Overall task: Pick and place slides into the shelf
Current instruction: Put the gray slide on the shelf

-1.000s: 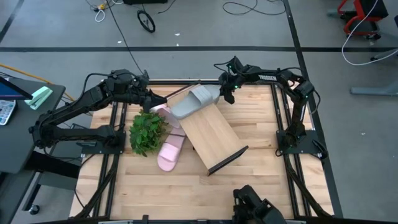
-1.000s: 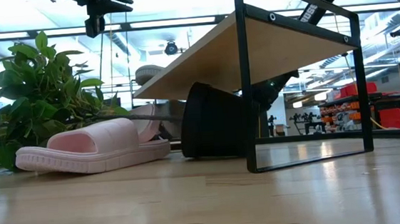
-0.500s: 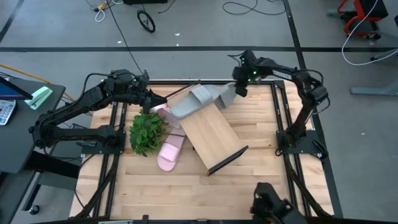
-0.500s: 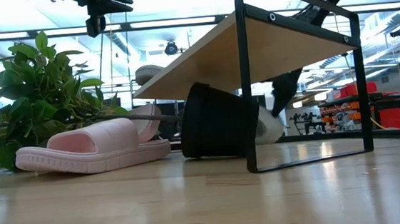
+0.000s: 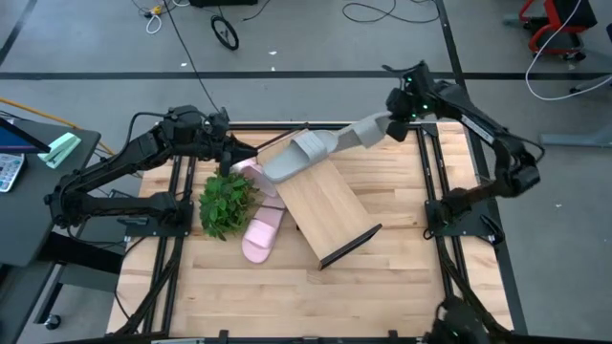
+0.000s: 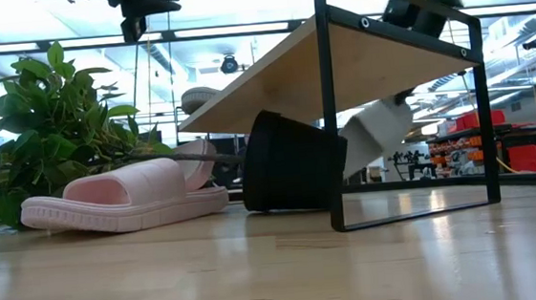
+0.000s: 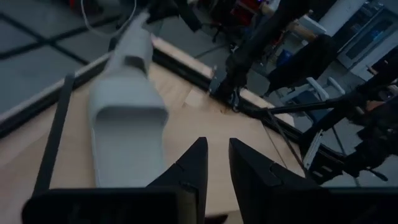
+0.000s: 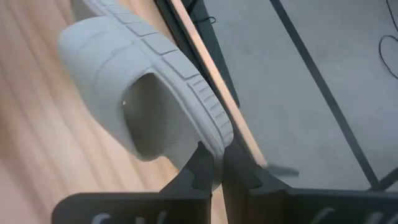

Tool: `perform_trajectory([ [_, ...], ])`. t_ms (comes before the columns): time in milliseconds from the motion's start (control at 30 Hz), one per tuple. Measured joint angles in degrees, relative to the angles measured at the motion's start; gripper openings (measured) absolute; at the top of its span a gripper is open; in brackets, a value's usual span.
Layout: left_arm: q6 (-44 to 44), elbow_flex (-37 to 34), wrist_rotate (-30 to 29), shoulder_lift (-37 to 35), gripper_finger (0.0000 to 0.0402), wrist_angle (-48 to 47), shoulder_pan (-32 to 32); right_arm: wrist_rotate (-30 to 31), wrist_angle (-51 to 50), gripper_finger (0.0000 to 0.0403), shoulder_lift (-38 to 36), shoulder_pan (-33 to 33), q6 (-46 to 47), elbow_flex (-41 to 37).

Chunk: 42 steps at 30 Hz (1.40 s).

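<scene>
Grey rubber fills the right wrist view: the right gripper (image 8: 214,163) has its jaws pinched almost shut on the edge of a grey slide (image 5: 366,132), which hangs in the air tilted over the far right part of the tabletop (image 5: 402,287); in the low view that slide (image 6: 374,134) shows behind the shelf's dark frame, clear of the wood below it. The shelf (image 5: 330,205) lies at an angle across the middle of the tabletop, its light board longer than the sandals; a second grey slide (image 5: 298,158) rests on its far end, strap up. Two pink slides lie on the left of the shelf: one pink slide (image 5: 260,234) flat on the tabletop just beside the board, the other pink slide (image 5: 249,174) farther back, partly tucked under the grey one and close to the left gripper (image 5: 228,151). A green leafy plant (image 5: 227,203) lies tipped over on the left, touching the pink pair. The left gripper (image 7: 214,163) hovers over the far left of the tabletop with its jaws a narrow gap apart and nothing between them, the grey slide on the shelf in front of it.
</scene>
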Motion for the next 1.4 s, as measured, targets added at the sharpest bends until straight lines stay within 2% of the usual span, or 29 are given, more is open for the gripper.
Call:
perform_trajectory([
  [300, 8.05, 0.00, -4.70, -0.01, 0.0059, 3.85, 0.00, 5.30, -10.26, 0.0014, -9.53, 0.09, 3.39, 0.00],
  [433, 9.94, 0.00, -5.81, 0.00, 0.0057, 3.85, -0.06, 5.89, -16.99, 0.0014, -12.46, 0.09, 4.04, 0.64],
  [533, 11.29, 0.00, -7.13, 0.00, 0.0059, 3.84, -0.60, 5.83, -22.24, 0.0014, -13.89, 0.30, 4.24, 3.45],
  [767, 11.44, 0.00, -18.16, 0.00, 0.0050, 3.80, -6.40, 2.04, -26.91, 0.0014, -15.21, 2.10, 11.29, 15.29],
  [833, 11.36, 0.00, -21.80, 0.00, 0.0047, 3.80, -8.93, 0.00, -28.67, 0.0014, -15.17, 2.92, 13.69, 18.72],
  [1067, 9.36, 0.00, -33.35, 0.00, 0.0037, 3.83, -17.64, -13.76, -31.23, 0.0014, -14.96, 9.83, 24.57, 25.91],
  [1267, 7.21, 0.00, -38.82, 0.00, 0.0036, 3.41, -23.86, -25.58, -31.18, 0.0014, -12.78, 17.89, 34.52, 28.36],
  [1400, 8.35, 0.00, -41.14, 0.00, 0.0036, 2.87, -26.72, -28.74, -31.20, 0.0014, -9.21, 23.81, 41.55, 28.95],
])
